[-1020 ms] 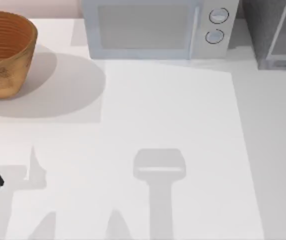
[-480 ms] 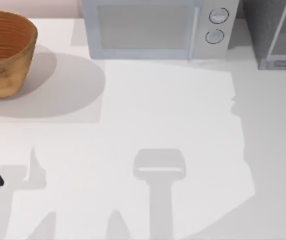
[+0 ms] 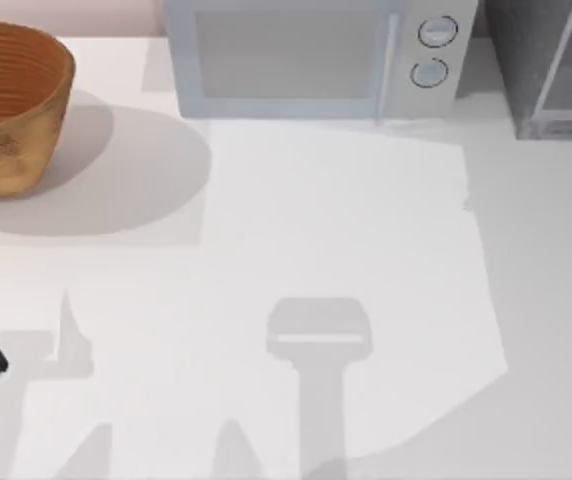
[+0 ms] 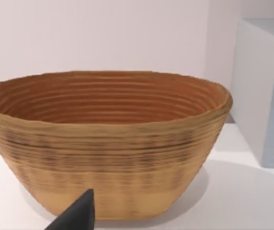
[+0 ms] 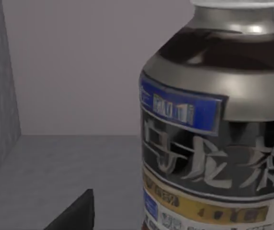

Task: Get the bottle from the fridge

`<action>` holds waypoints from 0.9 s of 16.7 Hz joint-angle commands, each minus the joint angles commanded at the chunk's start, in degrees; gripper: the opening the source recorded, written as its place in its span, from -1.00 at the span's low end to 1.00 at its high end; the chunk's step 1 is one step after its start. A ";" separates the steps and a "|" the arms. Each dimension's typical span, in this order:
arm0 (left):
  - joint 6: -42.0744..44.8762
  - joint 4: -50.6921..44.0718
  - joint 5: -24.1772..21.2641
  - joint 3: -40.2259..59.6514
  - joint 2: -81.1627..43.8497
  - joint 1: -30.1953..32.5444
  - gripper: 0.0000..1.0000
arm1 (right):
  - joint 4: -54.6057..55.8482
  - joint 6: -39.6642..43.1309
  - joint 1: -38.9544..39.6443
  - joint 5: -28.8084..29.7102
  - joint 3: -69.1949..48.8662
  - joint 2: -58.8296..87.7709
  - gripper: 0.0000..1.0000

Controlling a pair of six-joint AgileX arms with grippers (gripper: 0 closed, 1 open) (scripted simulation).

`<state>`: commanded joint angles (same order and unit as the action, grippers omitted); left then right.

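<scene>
The bottle (image 5: 213,124) — silver-shouldered, dark, blue-labelled — stands inside the dark grey speckled fridge (image 3: 551,65) at the table's far right, looming before the right gripper (image 5: 74,213); whether its jaws are open I cannot tell. Reaching appears underway — closing on the bottle comes next. The left wrist view faces a woven basket (image 4: 108,143).

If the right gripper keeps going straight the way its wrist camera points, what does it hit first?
Most likely the bottle with the silver-and-blue label, which stands close ahead, to one side of the view's centre, on the dark grey speckled fridge floor. Dead centre may be the plain back wall; depth is unclear.
</scene>
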<state>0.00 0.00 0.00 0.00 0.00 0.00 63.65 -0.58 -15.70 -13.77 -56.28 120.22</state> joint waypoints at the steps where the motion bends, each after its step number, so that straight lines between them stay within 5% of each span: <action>1: 0.00 0.00 0.00 0.00 0.00 0.00 1.00 | -0.99 0.01 0.28 0.31 -2.52 1.24 1.00; 10: 0.00 0.00 0.00 0.00 0.00 0.00 1.00 | -5.48 0.06 1.60 1.70 -11.91 6.12 1.00; 15: 0.00 0.00 0.00 0.00 0.00 0.00 1.00 | -5.48 0.06 1.60 1.70 -11.91 6.12 0.25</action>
<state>0.00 0.00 0.00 0.00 0.00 0.00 58.17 -0.53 -14.09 -12.07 -68.20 126.34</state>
